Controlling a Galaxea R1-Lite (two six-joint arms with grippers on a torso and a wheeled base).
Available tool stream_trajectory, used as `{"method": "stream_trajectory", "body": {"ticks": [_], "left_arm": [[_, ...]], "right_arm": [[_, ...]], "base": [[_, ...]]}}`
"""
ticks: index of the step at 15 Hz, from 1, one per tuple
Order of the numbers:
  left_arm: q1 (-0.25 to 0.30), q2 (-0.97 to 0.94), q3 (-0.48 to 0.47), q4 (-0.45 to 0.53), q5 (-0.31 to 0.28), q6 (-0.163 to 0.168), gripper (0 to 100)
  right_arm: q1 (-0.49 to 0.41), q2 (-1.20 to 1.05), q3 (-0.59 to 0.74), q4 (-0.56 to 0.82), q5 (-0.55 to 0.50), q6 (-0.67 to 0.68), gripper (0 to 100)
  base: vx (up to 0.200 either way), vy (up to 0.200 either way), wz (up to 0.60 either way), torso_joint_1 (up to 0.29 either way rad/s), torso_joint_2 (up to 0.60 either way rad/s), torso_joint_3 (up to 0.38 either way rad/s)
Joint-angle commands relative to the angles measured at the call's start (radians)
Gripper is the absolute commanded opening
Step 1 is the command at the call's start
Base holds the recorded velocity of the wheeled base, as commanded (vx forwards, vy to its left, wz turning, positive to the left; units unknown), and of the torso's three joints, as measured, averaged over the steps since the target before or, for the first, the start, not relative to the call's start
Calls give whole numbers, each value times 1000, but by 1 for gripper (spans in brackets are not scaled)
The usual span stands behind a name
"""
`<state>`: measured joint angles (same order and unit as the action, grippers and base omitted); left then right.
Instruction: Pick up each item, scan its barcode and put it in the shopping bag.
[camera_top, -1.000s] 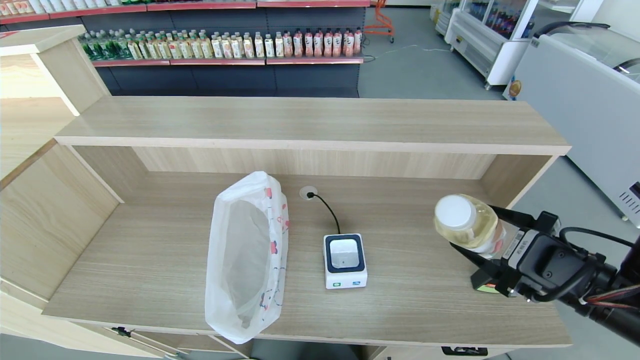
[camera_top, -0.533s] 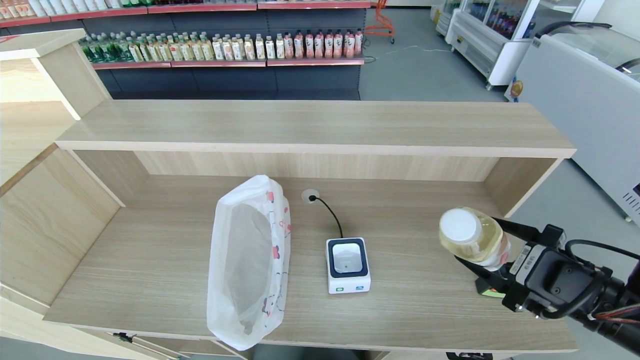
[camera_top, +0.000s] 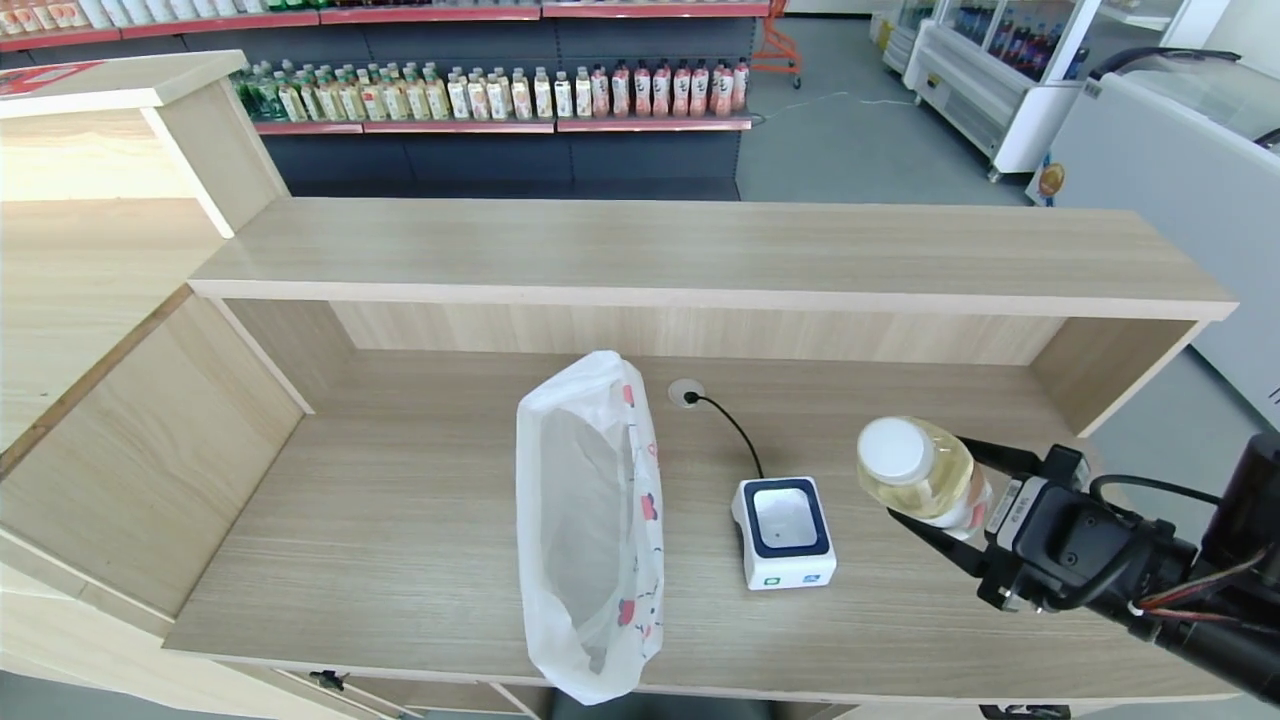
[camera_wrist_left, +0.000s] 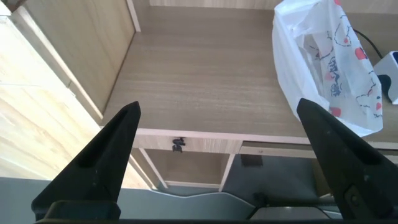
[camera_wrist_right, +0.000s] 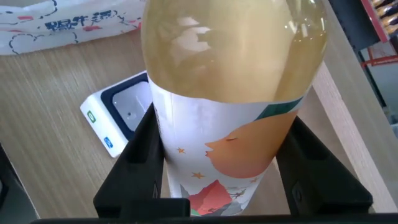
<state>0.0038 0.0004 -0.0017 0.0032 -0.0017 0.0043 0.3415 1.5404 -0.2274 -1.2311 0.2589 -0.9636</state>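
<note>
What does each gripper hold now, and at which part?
The right gripper holds the bottle by its labelled body, a finger on each side. The left gripper is open and holds nothing.

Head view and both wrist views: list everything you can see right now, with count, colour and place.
bottle: 1, pale yellow liquid with a white cap, held above the right part of the counter, right of the scanner
shopping bag: 1, white with red prints, lying open on the counter, left of the scanner
scanner: 1, white with a dark blue frame, on the counter between bag and bottle
cable: 1, black, from the scanner to a hole in the counter
counter: 1, light wood
shelf bottles: many, mixed colours, on the far shelf
freezers: white, far right
left gripper: black, open, holding nothing, by the counter's front edge
right gripper: black, shut on the bottle
</note>
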Motion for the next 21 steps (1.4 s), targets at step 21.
{"method": "stream_trajectory", "body": {"ticks": [21], "left_arm": [[1, 0, 0, 0, 0, 0, 100]], "right_arm": [[-200, 527, -188, -280, 428, -106, 0]], "base": [[0, 0, 0, 0, 0, 0]]}}
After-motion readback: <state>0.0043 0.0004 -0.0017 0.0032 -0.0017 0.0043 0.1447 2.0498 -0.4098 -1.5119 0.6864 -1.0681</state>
